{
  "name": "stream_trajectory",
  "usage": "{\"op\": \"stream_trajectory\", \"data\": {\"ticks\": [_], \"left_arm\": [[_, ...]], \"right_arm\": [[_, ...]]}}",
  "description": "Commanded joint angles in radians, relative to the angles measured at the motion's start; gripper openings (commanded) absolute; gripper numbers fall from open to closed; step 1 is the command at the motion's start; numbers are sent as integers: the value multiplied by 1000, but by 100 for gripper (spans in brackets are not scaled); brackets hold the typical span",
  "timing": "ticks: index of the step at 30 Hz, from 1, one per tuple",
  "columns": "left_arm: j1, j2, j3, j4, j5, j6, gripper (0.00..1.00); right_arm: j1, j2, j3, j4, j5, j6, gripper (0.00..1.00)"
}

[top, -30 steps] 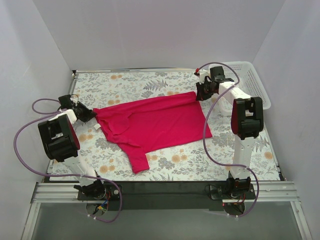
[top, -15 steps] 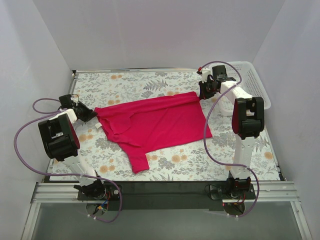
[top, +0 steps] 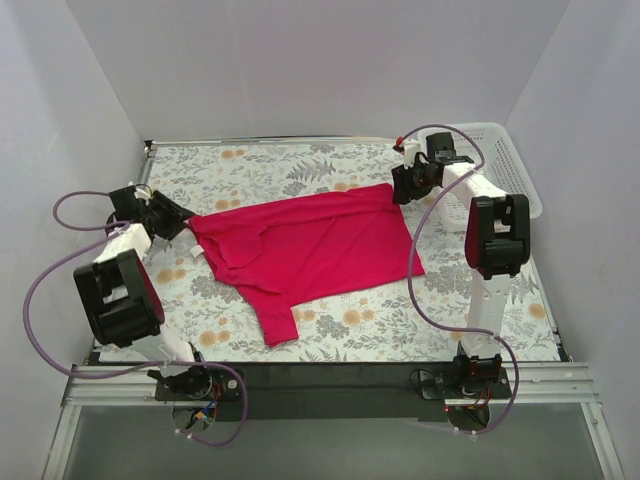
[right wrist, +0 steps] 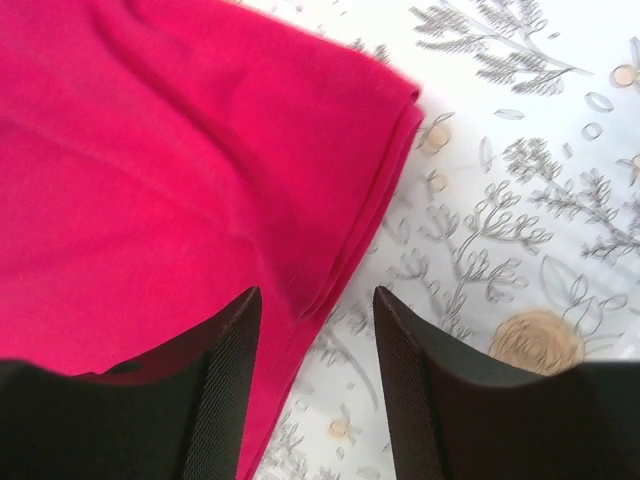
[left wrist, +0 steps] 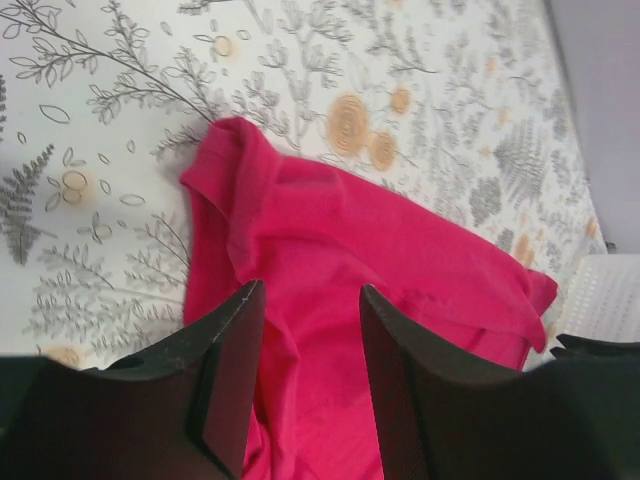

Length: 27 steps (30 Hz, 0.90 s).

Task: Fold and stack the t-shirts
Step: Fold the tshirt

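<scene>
While the magenta t-shirt is lying seemingly half-folded on the floral surface, left pincer and right pincer are hovering, jaws apart, empty, at collar and hem, likely needing fresh grips for another fold.

The worktop is printed all over with leaves and flowers and is enclosed on three sides by plain white walls. A metal rail is fixed along its near edge.
</scene>
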Motion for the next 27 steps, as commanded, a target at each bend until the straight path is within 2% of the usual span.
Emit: {"op": "stream_trajectory", "data": {"ticks": [1, 6, 14, 18, 19, 21, 22, 27], "left_arm": [[3, -189, -64, -27, -9, -1, 41], [-29, -327, -198, -122, -2, -36, 41], [-124, -384, -299, -249, -120, -128, 42], [-148, -401, -333, -273, -190, -164, 43], [-148, -399, -342, -276, -206, -171, 43], [-148, -397, -347, -282, -233, -187, 43], [-148, -399, -355, -285, -239, -190, 43], [-147, -459, -379, -280, -276, -196, 43]], "right_arm": [[-4, -123, -48, 3, -89, -26, 48], [7, -177, -137, -9, -240, -80, 49], [54, -301, -297, -84, -363, -194, 49], [99, -373, -364, -210, -438, -365, 51], [146, -404, -402, -246, -445, -484, 52], [220, -436, -450, -313, -426, -577, 52], [305, -471, -504, -316, -412, -632, 52], [573, -562, -596, -250, -351, -732, 52]]}}
